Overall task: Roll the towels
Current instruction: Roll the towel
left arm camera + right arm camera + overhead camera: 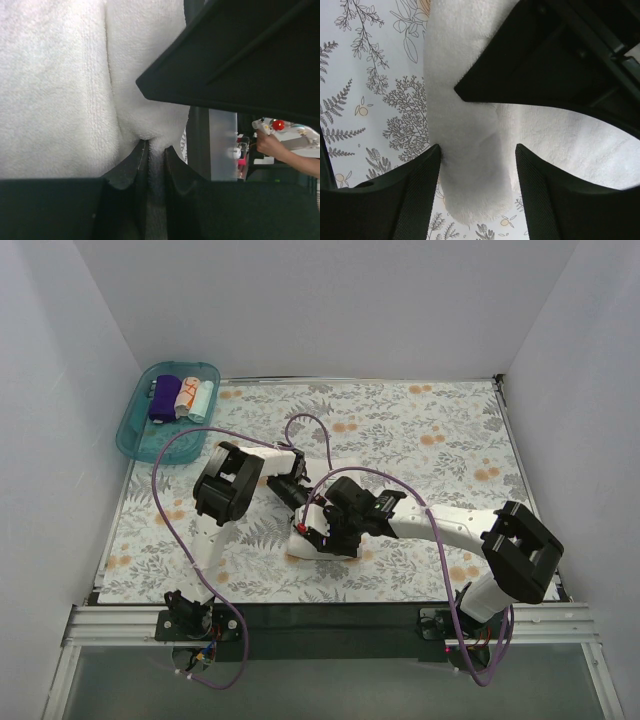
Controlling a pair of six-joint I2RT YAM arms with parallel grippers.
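The white towel [299, 545] lies partly rolled on the floral sheet, mostly hidden under both grippers. My left gripper [303, 500] is shut on a pinched fold of the white towel [60, 90], as the left wrist view [155, 147] shows. My right gripper [322, 532] is open and straddles the rolled end of the towel [465, 125]; in the right wrist view [476, 150] its left finger touches the roll and its right finger stands apart. A dark purple roll [164, 398], a white-orange roll [185, 396] and a pale teal roll [203, 398] lie in the tray.
The teal plastic tray [135, 430] sits at the back left, partly off the floral sheet [420, 440]. White walls enclose the table on three sides. Purple cables loop over both arms. The right arm's dark body [240, 55] hangs close over the left gripper.
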